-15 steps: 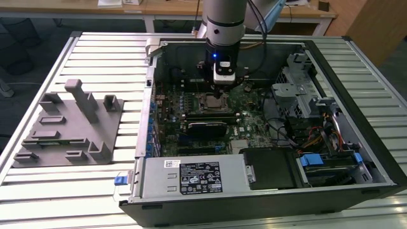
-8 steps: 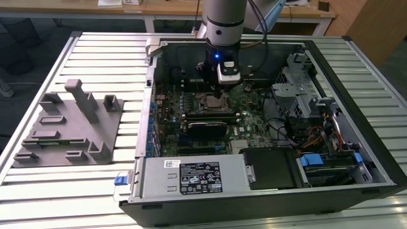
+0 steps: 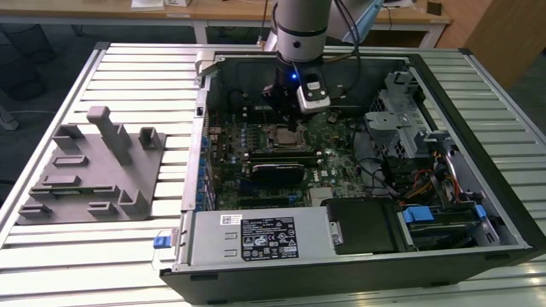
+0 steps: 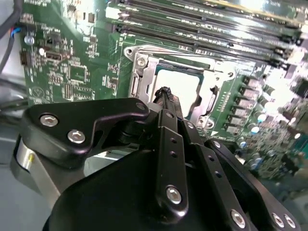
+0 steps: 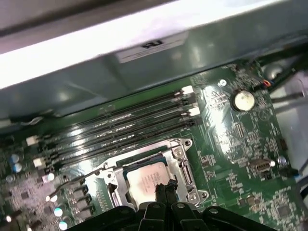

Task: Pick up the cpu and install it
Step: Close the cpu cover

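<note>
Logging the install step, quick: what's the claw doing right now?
Claw: closed, holding nothing, fingertips together over the cpu, which lies in the socket.

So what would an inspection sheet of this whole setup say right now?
Surface: slatted metal table carrying an open computer case.
Job's things: cpu lying inside the socket frame on the motherboard.
Clutter: grey fixture at the exterior view's left of the case.
Grippers: gripper shut, tips just over the cpu; contact unclear.
Cables: coloured wires inside the case.
Surroundings: wooden desks behind.
</note>
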Tool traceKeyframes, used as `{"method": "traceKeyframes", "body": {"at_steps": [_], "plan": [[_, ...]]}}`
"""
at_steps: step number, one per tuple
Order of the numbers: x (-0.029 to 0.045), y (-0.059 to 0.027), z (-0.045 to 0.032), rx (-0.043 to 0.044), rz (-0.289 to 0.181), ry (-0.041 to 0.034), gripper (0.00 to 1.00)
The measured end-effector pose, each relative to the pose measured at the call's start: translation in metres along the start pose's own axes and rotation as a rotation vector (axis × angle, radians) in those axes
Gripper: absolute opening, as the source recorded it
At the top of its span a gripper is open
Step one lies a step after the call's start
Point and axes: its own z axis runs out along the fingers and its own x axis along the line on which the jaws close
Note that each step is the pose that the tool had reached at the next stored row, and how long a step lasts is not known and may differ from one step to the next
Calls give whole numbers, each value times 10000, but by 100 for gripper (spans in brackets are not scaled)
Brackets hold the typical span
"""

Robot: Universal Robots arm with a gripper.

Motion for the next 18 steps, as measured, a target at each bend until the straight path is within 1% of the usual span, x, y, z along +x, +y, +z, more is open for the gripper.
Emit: {"method": "traceKeyframes", "body": {"at_steps": [3, 14, 16, 18], "plan": [[0, 0, 2, 10, -547, -11, 11], [0, 0, 10, 118, -2425, -71, 11], [0, 0, 12, 156, -2678, -84, 11], [0, 0, 11, 162, -2735, -86, 11]]}}
